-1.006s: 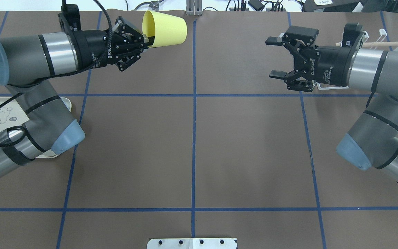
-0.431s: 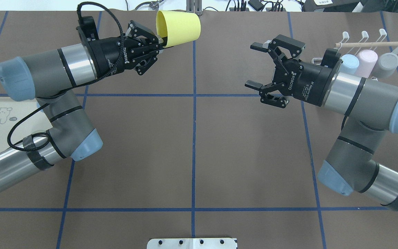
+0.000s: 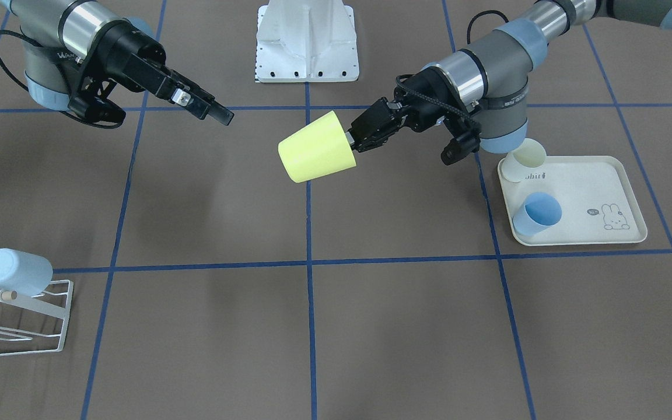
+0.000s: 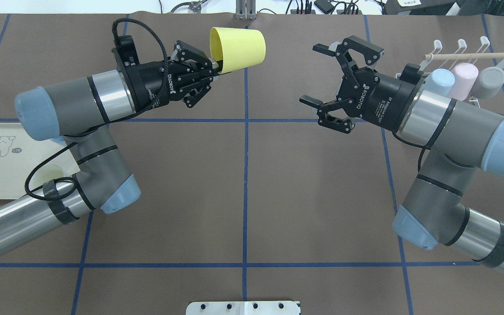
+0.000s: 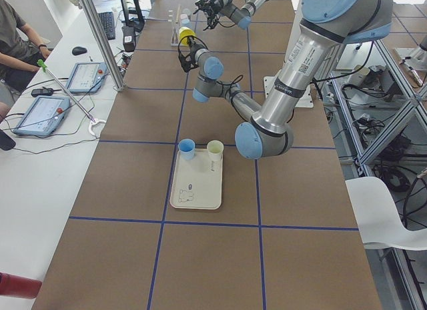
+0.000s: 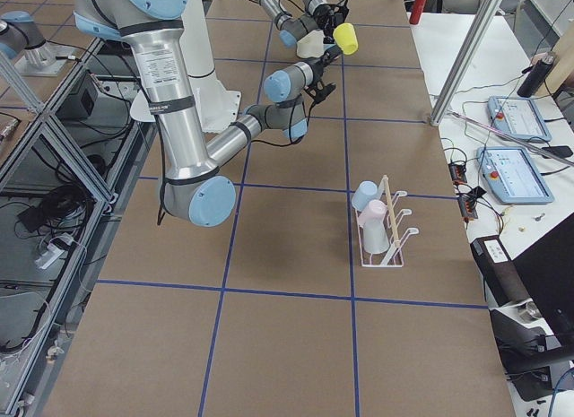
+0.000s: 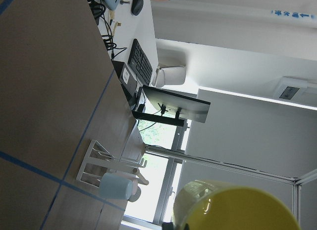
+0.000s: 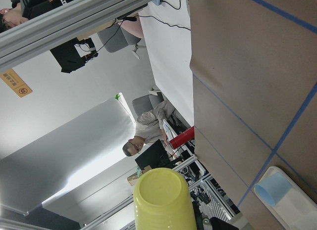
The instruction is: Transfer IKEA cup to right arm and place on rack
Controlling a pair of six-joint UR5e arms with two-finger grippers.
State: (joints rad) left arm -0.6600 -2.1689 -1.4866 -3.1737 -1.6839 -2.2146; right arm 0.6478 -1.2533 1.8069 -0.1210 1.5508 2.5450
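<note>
Cup (image 4: 239, 49) horizontal, base toward right tool (image 4: 311, 73), its jaws apart, left tool (image 4: 216, 66) clamped on rim

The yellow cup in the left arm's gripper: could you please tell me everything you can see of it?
The yellow cup is a plain, handleless tapered beaker, matte like plastic. It hangs on its side above the table, touching nothing but the left gripper, which pinches its rim wall. Its closed base points toward the open right gripper, clearly apart from it.
</note>
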